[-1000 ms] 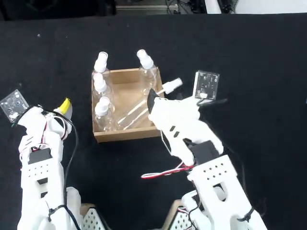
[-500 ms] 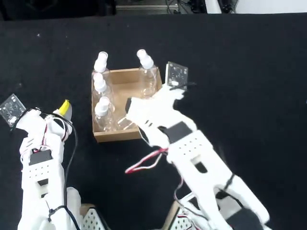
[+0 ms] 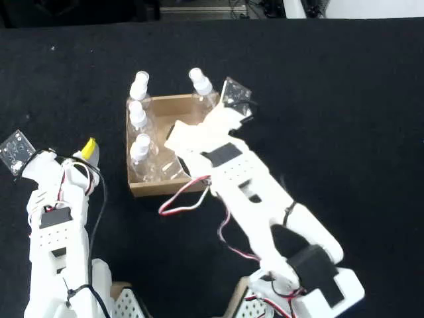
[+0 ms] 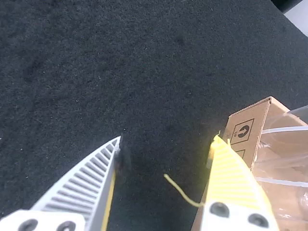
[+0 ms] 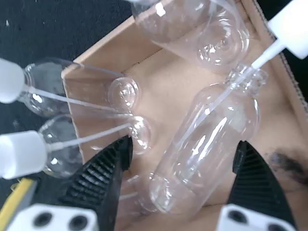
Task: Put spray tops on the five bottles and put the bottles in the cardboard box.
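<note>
The cardboard box stands left of the table's middle. Three clear bottles with white spray tops stand along its left side, and another bottle is at its far right corner. My right arm reaches over the box. Its gripper is open, its black fingers either side of a clear bottle that lies on the box floor. A white spray top sits loosely in that bottle's neck. My left gripper is open with nothing in it over the black cloth left of the box.
Black cloth covers the whole table, with free room to the right of and behind the box. A red and white cable loops from the right arm just in front of the box. The left arm stands near the front left.
The right arm has swung left over the box and brought its open gripper down around the lying bottle. The left arm has barely moved.
</note>
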You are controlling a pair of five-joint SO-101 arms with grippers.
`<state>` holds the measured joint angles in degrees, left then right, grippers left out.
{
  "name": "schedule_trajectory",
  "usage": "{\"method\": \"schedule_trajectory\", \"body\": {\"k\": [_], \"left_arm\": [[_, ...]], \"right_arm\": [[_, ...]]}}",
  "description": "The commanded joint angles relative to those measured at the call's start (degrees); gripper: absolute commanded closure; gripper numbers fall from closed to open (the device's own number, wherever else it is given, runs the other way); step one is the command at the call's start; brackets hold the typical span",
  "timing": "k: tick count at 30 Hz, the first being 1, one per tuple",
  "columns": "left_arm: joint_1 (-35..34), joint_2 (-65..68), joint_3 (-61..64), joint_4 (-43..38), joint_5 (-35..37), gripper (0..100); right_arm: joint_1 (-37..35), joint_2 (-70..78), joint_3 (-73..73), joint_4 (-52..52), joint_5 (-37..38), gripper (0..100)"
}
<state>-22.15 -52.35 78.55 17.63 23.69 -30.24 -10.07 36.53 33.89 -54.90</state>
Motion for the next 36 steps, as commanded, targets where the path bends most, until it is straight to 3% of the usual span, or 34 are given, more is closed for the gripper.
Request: {"method": "schedule_trajectory", "body": {"k": [1,11,20,36], "left_arm": [[-0.2,-1.2,-1.0,-1.3,0.2,73],[-0.2,-1.2,-1.0,-1.3,0.2,73],[-0.2,-1.2,-1.0,-1.3,0.2,73],[-0.3,-1.2,-1.0,-1.3,0.2,73]], "right_arm": [[2.1,0.8,-4.7,0.9,-2.5,70.0],[2.5,5.8,-10.7,8.0,-4.3,70.0],[3.7,13.9,-17.8,8.5,-6.8,70.0],[4.5,20.4,-18.2,6.7,-9.9,70.4]]}}
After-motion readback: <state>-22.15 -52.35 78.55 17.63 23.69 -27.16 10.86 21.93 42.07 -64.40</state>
